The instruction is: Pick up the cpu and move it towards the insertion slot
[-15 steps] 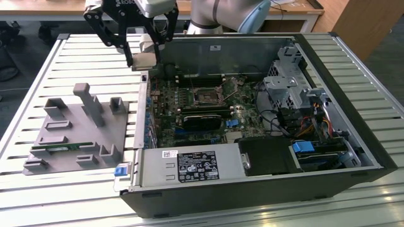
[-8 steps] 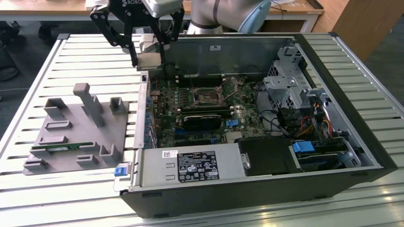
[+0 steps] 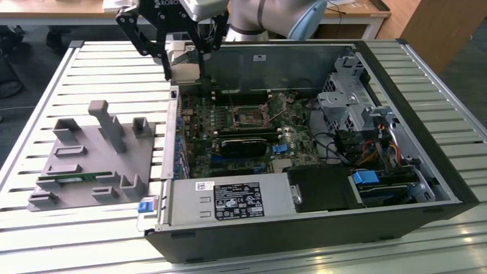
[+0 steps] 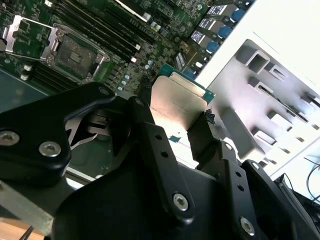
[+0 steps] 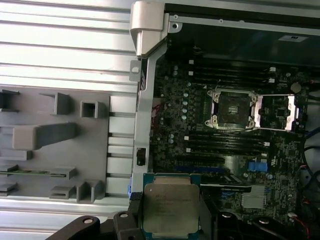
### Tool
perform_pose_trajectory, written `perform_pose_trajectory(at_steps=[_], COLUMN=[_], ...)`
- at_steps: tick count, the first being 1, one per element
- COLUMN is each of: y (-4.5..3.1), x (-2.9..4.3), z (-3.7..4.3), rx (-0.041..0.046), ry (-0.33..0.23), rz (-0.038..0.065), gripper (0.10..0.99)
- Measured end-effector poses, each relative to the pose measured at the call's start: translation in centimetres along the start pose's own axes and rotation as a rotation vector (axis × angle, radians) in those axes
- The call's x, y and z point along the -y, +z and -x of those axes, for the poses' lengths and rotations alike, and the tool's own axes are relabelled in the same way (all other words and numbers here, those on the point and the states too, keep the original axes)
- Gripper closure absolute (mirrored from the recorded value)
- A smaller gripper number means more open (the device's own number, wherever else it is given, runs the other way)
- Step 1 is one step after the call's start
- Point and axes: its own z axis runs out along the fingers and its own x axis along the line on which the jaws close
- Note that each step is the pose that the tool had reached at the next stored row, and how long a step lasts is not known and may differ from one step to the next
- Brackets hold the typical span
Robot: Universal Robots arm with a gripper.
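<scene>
Claw (image 3: 185, 60) is closed on the cpu (image 5: 171, 209), fingers (image 4: 150, 145) pinching opposite edges, chip held clear of everything, nothing under it. In the exterior view it hangs over the rim of the open computer case (image 3: 426, 142), at the corner nearest the grey parts holder (image 3: 91, 160) on the desk (image 3: 45, 240). The insertion slot (image 5: 234, 109) sits open further inside the case, well apart from the chip, frame flipped up beside it. Risks as I judge them: the grip is on thin edges only, so a jolt or a knock against the case wall could twist or drop the chip onto the board. A tilted chip arriving at the slot would bend pins. The raised frame and lever also look like a snag point for the fingers. Cables (image 3: 343, 151) in the case lie away from the slot, probably no issue.
</scene>
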Motion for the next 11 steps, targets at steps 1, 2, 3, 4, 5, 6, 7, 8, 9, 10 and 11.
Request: perform_pose_trajectory(at_steps=[1,2,3,4,5,6,7,8,9,10,11], y=[0.00,0.01,0.01,0.02,0.02,0.02,0.03,0.03,0.04,0.04,0.04], x=[0.01,0.01,0.02,0.02,0.03,0.03,0.04,0.04,0.05,0.05,0.06], z=[0.10,0.21,0.31,0.43,0.54,0.65,0.76,0.87,0.99,1.10,1.21], rx=[0.0000,0.0000,0.0000,0.0000,0.0000,-0.0001,-0.0001,0.0000,0.0000,-0.0001,-0.0001], ry=[0.000,0.000,0.000,0.000,0.000,0.000,0.000,0.000,0.000,0.000,0.000], rz=[0.000,0.000,0.000,0.000,0.000,0.000,0.000,0.000,0.000,0.000,0.000], gripper=[0.545,0.545,0.545,0.545,0.545,0.545,0.545,0.545,0.545,0.545,0.545])
